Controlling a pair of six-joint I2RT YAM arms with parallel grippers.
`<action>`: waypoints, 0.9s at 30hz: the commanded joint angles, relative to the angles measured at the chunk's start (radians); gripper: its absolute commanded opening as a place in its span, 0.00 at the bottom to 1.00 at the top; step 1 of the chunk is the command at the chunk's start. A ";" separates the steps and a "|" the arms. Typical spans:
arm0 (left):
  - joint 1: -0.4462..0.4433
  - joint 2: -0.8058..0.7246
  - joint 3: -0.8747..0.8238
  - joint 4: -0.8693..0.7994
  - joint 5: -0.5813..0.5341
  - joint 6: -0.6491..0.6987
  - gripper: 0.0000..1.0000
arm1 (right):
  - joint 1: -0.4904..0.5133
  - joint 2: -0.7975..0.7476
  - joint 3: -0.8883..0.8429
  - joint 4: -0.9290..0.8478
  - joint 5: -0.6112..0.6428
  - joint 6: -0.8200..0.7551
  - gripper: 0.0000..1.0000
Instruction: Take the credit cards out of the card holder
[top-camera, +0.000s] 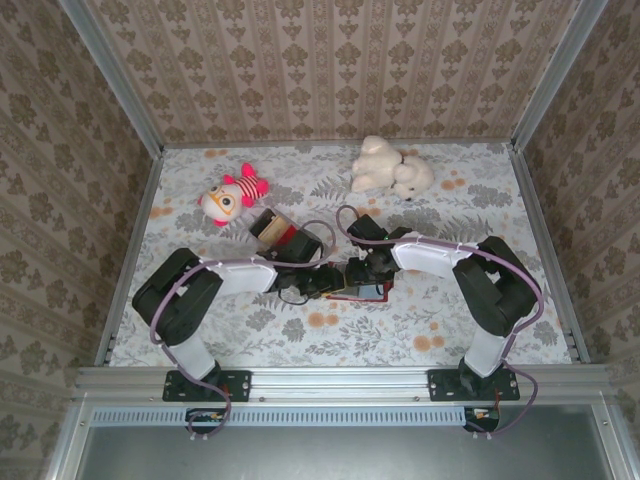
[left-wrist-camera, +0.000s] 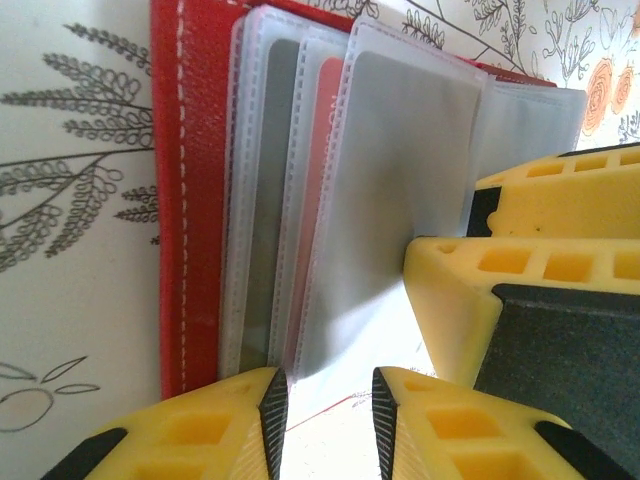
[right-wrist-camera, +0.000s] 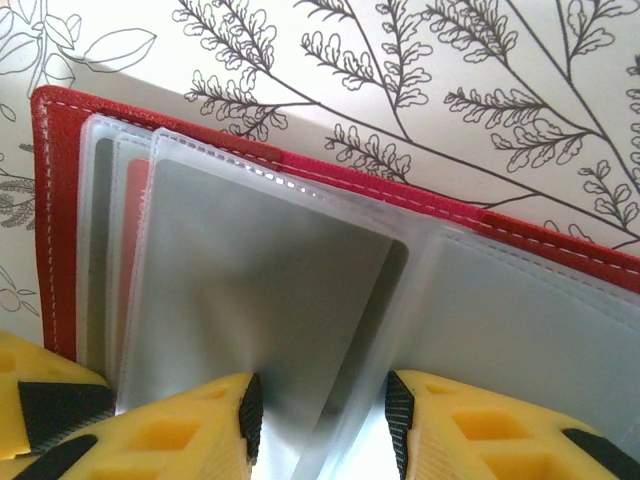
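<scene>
The small flat red folding card holder (left-wrist-camera: 190, 200) is lying open on the floral surface (right-wrist-camera: 450, 80) — its thin, stiff, slick-looking credit cards (left-wrist-camera: 400, 170) tucked in floppy clear sleeves (right-wrist-camera: 520, 320), probably wanting an edge pinch — while the left gripper (left-wrist-camera: 328, 400) and right gripper (right-wrist-camera: 322, 400) are hovering with fingers (right-wrist-camera: 200, 430) parted, holding nothing.

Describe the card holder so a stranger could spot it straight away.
On the floral table, look near the middle, on the near side of the clear box and the striped plush toy. The card holder lies there flat and open. Unlike those bulky neighbours, it is a thin red stitched cover with cloudy plastic sleeves fanned out inside.
</scene>
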 joint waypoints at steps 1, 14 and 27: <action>-0.013 0.035 0.037 -0.074 -0.008 0.025 0.34 | -0.007 0.013 -0.036 -0.018 -0.004 0.012 0.41; -0.011 0.036 0.032 0.011 0.064 0.025 0.35 | -0.035 -0.016 -0.091 0.075 -0.095 0.040 0.40; 0.016 0.009 -0.031 0.190 0.123 -0.013 0.33 | -0.072 -0.085 -0.150 0.153 -0.157 0.074 0.42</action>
